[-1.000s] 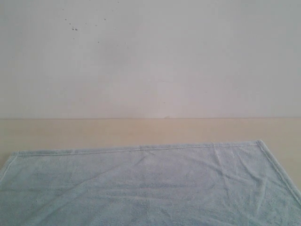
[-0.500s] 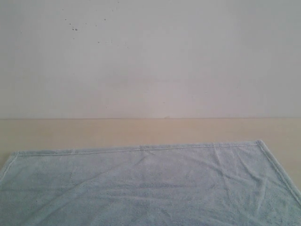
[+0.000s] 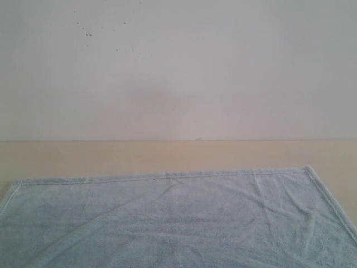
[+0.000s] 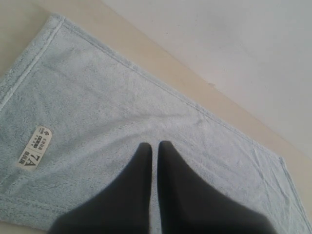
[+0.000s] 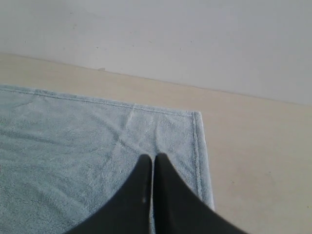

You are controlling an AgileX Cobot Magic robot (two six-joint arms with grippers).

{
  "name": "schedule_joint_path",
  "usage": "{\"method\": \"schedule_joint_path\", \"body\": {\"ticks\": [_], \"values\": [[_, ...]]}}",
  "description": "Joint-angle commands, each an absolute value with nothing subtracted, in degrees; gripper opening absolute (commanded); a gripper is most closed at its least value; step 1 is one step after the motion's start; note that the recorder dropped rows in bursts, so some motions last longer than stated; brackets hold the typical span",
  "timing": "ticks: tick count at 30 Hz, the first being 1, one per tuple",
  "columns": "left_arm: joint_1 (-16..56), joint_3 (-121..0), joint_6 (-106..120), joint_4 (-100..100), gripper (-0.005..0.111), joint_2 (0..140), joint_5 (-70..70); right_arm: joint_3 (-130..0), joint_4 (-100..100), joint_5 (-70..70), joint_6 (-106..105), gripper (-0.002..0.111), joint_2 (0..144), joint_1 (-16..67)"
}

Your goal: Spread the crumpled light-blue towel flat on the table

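Note:
The light-blue towel point(image 3: 178, 218) lies spread out flat on the beige table point(image 3: 167, 153), with faint creases and its far hem straight. Neither gripper shows in the exterior view. In the left wrist view the left gripper point(image 4: 154, 146) hangs above the towel point(image 4: 122, 112), its two black fingers nearly together with nothing between them; the white label point(image 4: 34, 147) sits near one corner. In the right wrist view the right gripper point(image 5: 152, 158) is shut and empty above the towel point(image 5: 73, 156), close to its hemmed corner point(image 5: 196, 115).
An off-white wall point(image 3: 178, 67) with a few dark specks point(image 3: 87, 34) rises behind the table's far edge. Bare tabletop point(image 5: 258, 161) lies beside the towel's right hem and in a strip beyond its far hem.

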State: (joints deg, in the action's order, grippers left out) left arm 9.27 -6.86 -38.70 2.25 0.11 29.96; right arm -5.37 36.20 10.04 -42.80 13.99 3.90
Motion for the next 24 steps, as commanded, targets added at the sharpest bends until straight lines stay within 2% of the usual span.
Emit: {"method": "schedule_joint_path", "body": {"ticks": [1, 9, 15, 24], "values": [[9.22, -6.59, -38.99, 2.58, 0.004, 0.0, 30.22, -5.33, 35.72, 10.29, -42.58, 0.001, 13.9, 3.97], [9.22, -6.59, -38.99, 2.58, 0.004, 0.0, 30.22, -5.33, 34.18, 10.66, -42.58, 0.001, 13.9, 3.97], [9.22, -6.59, -38.99, 2.58, 0.004, 0.0, 30.22, -5.33, 22.17, 10.93, -42.58, 0.001, 11.89, 3.97], [7.3, -6.59, -38.99, 2.35, 0.004, 0.0, 30.25, -0.51, 14.99, 10.44, -42.58, 0.001, 5.95, 3.97]]}}
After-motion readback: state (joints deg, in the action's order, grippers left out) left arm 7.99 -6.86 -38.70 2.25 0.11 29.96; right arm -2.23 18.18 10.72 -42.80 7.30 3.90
